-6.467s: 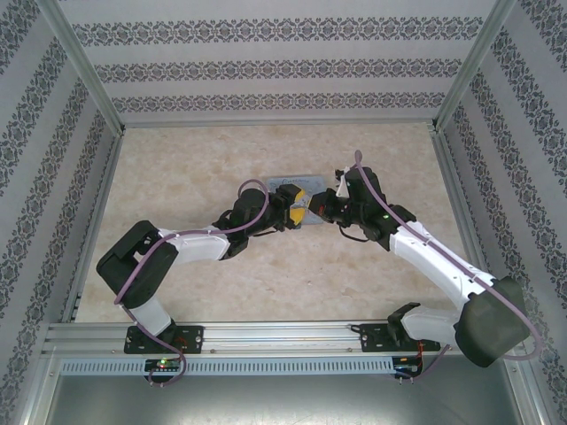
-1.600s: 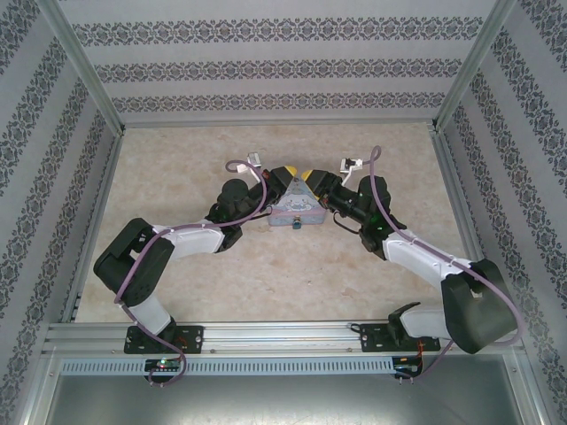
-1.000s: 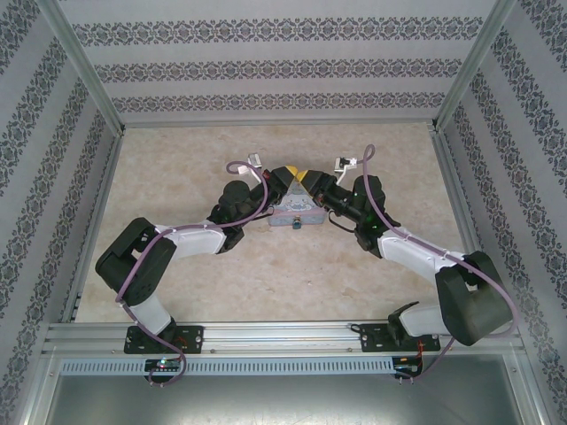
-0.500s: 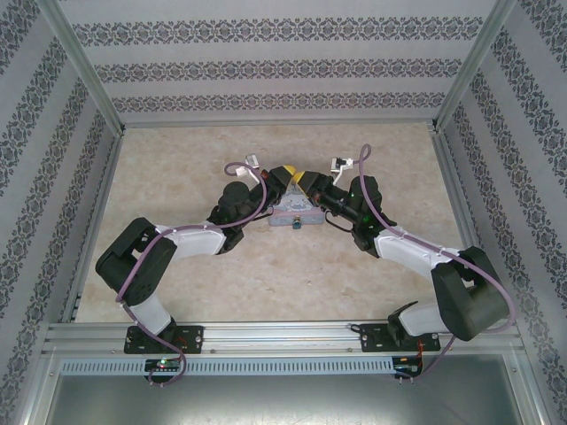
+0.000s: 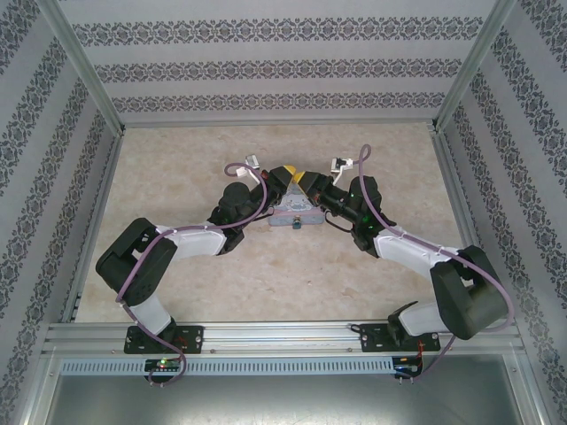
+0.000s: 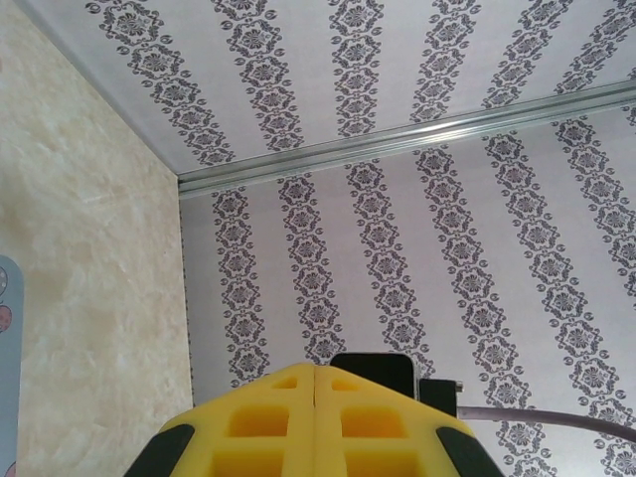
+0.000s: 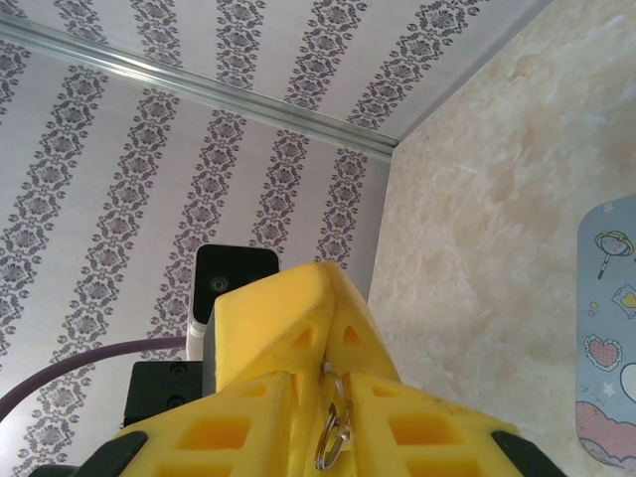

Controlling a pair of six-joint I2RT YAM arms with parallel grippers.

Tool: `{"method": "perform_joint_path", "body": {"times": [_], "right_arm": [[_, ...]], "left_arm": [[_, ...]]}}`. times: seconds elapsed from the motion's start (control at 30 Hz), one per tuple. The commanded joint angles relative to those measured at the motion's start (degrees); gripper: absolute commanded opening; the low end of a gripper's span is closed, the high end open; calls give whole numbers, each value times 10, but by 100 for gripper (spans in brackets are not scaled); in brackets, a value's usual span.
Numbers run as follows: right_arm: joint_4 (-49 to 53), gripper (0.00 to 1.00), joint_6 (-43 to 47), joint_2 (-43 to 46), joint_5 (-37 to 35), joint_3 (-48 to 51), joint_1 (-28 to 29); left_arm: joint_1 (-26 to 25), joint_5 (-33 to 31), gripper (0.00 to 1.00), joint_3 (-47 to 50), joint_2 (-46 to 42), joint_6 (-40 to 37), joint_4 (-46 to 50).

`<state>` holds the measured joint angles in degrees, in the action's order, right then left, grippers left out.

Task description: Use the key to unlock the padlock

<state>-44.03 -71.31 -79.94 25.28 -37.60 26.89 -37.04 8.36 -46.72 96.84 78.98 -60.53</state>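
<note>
The pale blue tin (image 5: 291, 210) lies mid-table, and the tiny teal padlock (image 5: 295, 223) sits at its near edge. Above the tin's far end, my left gripper (image 5: 285, 174) and right gripper (image 5: 306, 178) meet tip to tip. In the left wrist view, my left gripper (image 6: 315, 370) is shut, with nothing showing in its seam. In the right wrist view, my right gripper (image 7: 326, 378) is slightly open around a small metal key ring (image 7: 333, 435). The left gripper's yellow fingers (image 7: 283, 313) press against its tips. The key itself is hidden.
Patterned walls and metal frame posts (image 5: 99, 106) enclose the table on three sides. The tin's edge shows at the left wrist view's left border (image 6: 8, 368) and at the right wrist view's right border (image 7: 608, 348). Bare tabletop (image 5: 292, 274) lies between the tin and the arm bases.
Over the last second my right gripper has edged left to meet the left gripper's tips, and its jaws are now closing. The left gripper, tin and padlock have stayed put.
</note>
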Motion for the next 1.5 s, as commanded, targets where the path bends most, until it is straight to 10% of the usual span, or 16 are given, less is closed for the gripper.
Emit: {"method": "perform_joint_path", "body": {"times": [0.0,0.8,1.07,1.47], "right_arm": [[-31,22,-5,-10,-7,-2,4],[-32,0,-4,6,1,31,-10],[-13,0,-2,44,14,61,-36],[85,0,39,60,70,58,-112]], "left_arm": [[-13,-6,0,3,5,6,-36],[-15,-11,1,2,-3,0,-20],[-8,-25,81,30,-87,-43,112],[-11,-74,100,-34,-222,-263,625]]}}
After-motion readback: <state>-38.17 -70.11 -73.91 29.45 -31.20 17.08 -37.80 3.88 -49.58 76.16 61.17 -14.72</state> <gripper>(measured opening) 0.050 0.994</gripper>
